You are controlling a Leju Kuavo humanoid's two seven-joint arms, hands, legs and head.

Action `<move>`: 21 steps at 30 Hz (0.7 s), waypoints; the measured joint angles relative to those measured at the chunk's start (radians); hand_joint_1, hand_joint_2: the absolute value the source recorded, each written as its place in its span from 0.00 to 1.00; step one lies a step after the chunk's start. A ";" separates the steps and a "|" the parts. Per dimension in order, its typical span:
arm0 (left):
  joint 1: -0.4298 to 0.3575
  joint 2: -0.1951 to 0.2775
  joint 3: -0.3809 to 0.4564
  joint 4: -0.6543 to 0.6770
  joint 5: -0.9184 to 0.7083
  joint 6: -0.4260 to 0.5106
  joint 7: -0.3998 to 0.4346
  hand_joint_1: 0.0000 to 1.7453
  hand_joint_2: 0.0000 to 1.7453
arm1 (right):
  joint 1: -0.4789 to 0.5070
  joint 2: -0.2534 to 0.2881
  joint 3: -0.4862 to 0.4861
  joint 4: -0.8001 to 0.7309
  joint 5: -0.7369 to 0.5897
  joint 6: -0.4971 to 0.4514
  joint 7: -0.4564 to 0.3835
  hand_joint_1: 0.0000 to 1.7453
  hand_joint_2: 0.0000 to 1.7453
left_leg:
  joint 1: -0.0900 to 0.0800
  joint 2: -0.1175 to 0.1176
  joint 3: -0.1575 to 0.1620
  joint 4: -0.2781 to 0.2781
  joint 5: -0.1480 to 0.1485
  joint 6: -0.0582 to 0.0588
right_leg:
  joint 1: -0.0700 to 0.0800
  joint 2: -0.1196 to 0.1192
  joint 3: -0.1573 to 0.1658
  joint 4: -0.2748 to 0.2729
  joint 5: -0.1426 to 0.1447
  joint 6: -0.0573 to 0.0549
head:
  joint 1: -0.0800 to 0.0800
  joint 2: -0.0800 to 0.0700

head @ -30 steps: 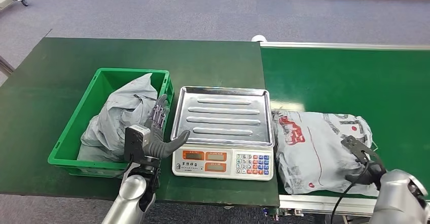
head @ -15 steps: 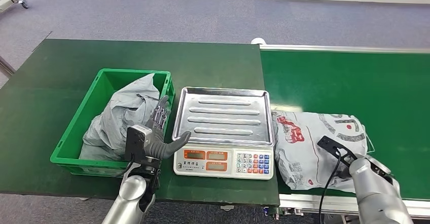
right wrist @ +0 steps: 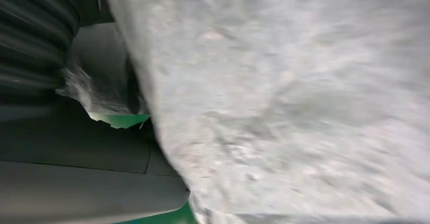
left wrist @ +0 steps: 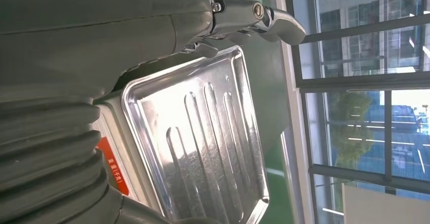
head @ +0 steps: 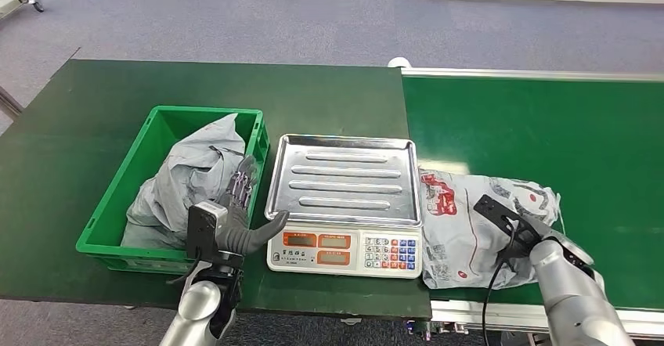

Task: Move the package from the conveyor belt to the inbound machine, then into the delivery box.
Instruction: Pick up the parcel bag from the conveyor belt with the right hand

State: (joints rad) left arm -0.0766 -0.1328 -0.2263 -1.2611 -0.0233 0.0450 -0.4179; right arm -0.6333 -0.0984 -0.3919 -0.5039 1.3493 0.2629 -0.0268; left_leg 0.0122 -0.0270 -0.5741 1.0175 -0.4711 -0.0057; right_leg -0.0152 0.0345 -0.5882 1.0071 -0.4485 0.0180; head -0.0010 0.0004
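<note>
Now, from the head view, the right hand (head: 523, 232) has slid forward onto the grey printed package (head: 485, 228) over the last second; its fingers are hidden against the bag, so I cannot tell whether it grasps yet. The package lies on the green conveyor belt (head: 548, 135), its edge touching the weighing scale (head: 344, 205), bunched a little closer than before. That suggests the pickup for the scale is just starting. The left hand (head: 239, 217) waits with fingers apart, holding nothing, between the scale and the green crate (head: 117, 197), which carries a grey bag (head: 192, 178). The dark green bench (head: 94, 111) stands on grey floor.

Left wrist view: the scale's steel pan (left wrist: 203, 143) is bare, with tall windows beyond.

Right wrist view: blurred grey package film (right wrist: 284, 102) pressed close, a sliver of belt beneath
</note>
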 joint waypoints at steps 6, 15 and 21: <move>0.006 0.001 0.007 -0.003 -0.002 0.000 -0.011 0.00 1.00 | 0.011 0.004 0.064 -0.073 -0.121 0.065 -0.104 1.00 1.00 | 0.000 0.000 -0.002 0.000 0.000 0.000 | 0.000 0.000 -0.002 0.000 0.000 0.000 | 0.000 0.000; 0.006 0.002 0.008 -0.002 -0.002 0.000 -0.013 0.00 1.00 | 0.016 0.004 0.095 -0.130 -0.150 0.197 -0.120 1.00 1.00 | 0.000 0.000 -0.002 0.000 0.000 0.000 | 0.000 0.000 -0.003 0.000 0.000 0.000 | 0.000 0.000; 0.005 0.001 0.008 -0.002 -0.002 -0.002 -0.016 0.00 1.00 | 0.064 0.004 0.104 -0.249 -0.358 0.291 -0.247 1.00 1.00 | 0.000 0.000 -0.003 0.000 0.000 0.000 | 0.000 0.000 -0.004 0.000 0.000 0.000 | 0.000 0.000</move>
State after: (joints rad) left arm -0.0711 -0.1319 -0.2186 -1.2632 -0.0254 0.0434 -0.4339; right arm -0.5694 -0.0942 -0.2881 -0.7525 0.9913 0.5535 -0.2734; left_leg 0.0123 -0.0266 -0.5767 1.0175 -0.4712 -0.0059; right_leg -0.0153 0.0345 -0.5919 1.0072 -0.4487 0.0177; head -0.0010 0.0004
